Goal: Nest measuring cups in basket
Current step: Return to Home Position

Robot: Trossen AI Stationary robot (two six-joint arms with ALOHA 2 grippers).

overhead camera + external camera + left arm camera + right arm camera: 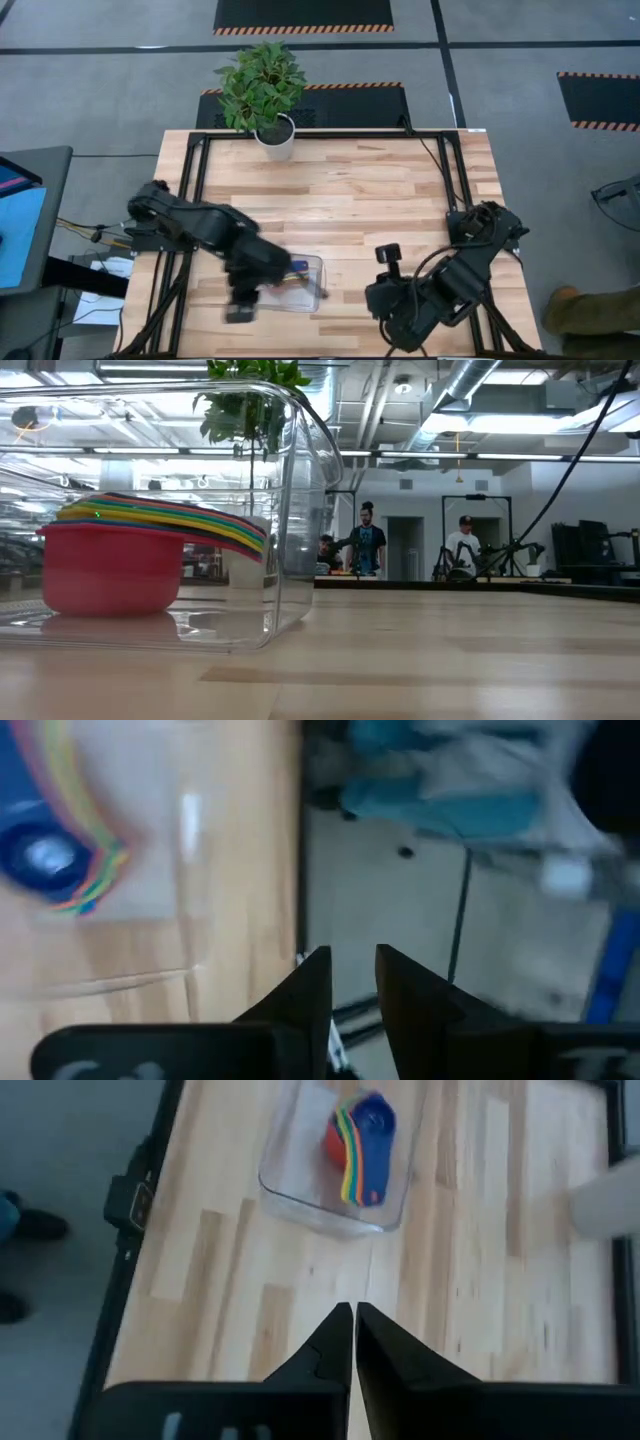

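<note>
The measuring cups (pixel 360 1140) sit nested in one stack inside the clear basket (pixel 290 1200), near the table's front edge left of centre. The red cup (pixel 110 570) is lowest and rests on the basket floor, with the coloured handles (pixel 200 520) fanned above it and a blue cup on top. My left gripper (pixel 352 955) hangs above the table's near edge beside the basket (pixel 312 285), fingers a little apart with nothing between them. My right gripper (pixel 353 1312) hovers high to the right of the basket, pointing toward it, shut and empty.
A white pot with a green plant (pixel 275 135) stands at the table's far edge. Bare wood lies between the basket and my right arm (pixel 430 295) and across the table's middle. People stand in the room far beyond the table (pixel 365 540).
</note>
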